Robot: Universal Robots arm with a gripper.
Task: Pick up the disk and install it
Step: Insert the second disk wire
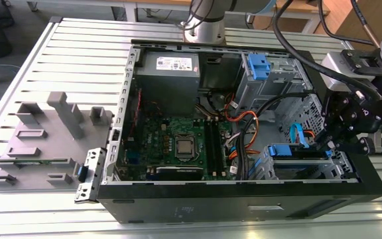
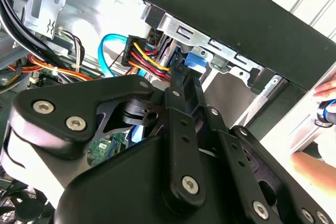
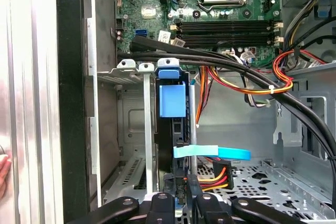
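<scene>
On the slatted worktop [image 1: 58,55] the open computer case [image 1: 244,209] lies, the disk [image 1: 290,152] seated in the drive cage [image 1: 310,172] toward the exterior view's right, the claw [image 1: 350,144] partly open at its rear edge beside the cables.

- Bright, even daylight in the exterior view; pale glare across the ribbed metal desk [image 1: 58,55].
- Deep shade inside the computer case [image 1: 244,199], darkest below the power supply [image 1: 171,69].
- Soft focus and mild blur throughout the exterior view.
- Close and blurred in the second wrist view: the black hand [image 2: 184,85], dull highlights on its screws.
- Washed-out white at that picture's far corner.
- Crisp, well lit motherboard [image 3: 210,9] in the first wrist view; blown-out strip along the case edge.
</scene>
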